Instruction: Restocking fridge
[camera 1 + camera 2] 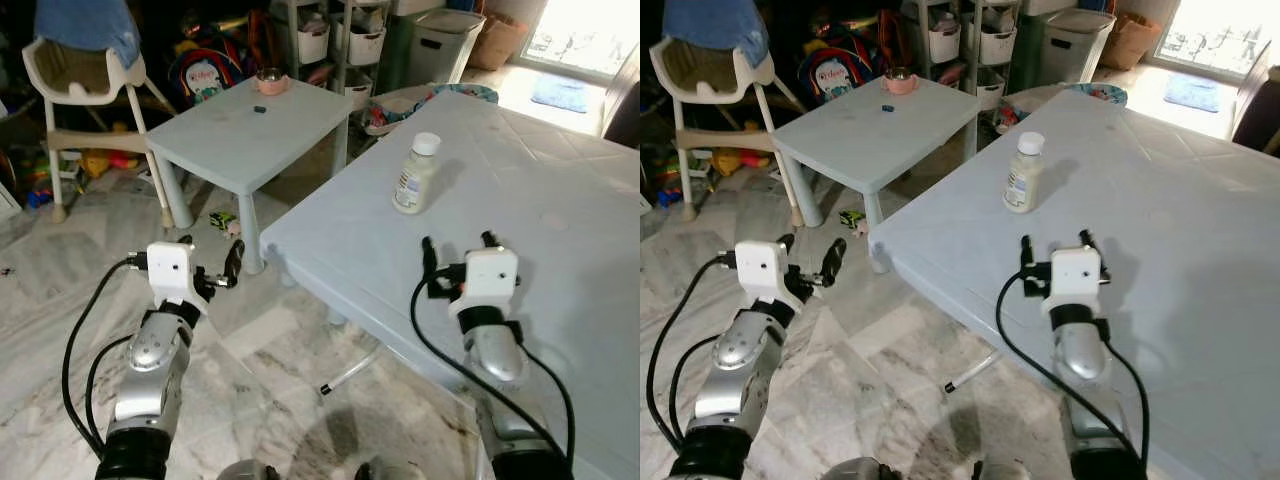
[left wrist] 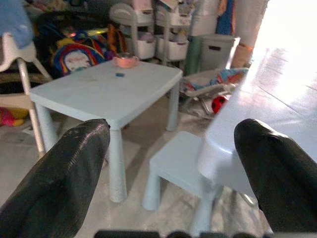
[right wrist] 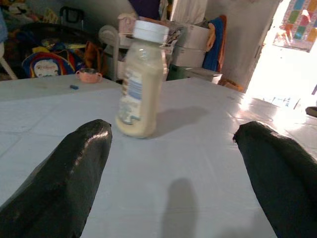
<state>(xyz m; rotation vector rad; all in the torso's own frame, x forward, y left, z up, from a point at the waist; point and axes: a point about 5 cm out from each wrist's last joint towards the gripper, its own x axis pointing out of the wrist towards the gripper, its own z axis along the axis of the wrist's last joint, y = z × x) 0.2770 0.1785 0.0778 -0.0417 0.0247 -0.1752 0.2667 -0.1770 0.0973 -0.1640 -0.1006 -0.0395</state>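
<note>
We see the bottle (image 1: 416, 174) upright on the large table (image 1: 560, 230); right gripper (image 1: 458, 245) near it, fingers wide apart, empty; left gripper (image 1: 212, 258) likewise spread, empty, over the floor (image 1: 270, 370).

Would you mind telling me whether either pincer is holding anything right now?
Nothing is held: the right pincer is open short of the bottle, and the left pincer is open over the floor.

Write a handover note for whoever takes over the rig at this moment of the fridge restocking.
Right gripper: open, empty, above the large pale blue table, aimed at the bottle.
Left gripper: open, empty, out over the marble floor.
Cream plastic bottle with white cap: upright on the large table, apart from the right gripper.
Done: nothing grasped.
Left: grasp the bottle, carry it to the fridge.
</note>
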